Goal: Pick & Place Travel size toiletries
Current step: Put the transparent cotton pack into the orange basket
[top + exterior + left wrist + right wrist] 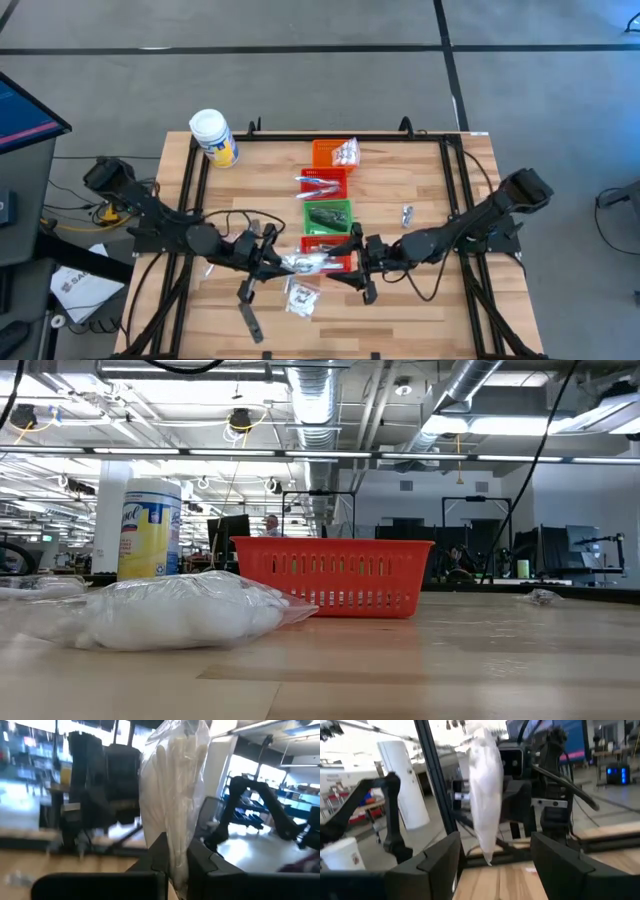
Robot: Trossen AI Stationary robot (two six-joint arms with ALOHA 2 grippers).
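Sachet (172, 815) pinched in left claw (176, 862), clear of right claw (495, 857).

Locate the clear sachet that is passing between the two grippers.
In the high view the clear sachet sits mid-table above the nearest red basket, pinched in the shut left gripper, with the open right gripper just beside it.
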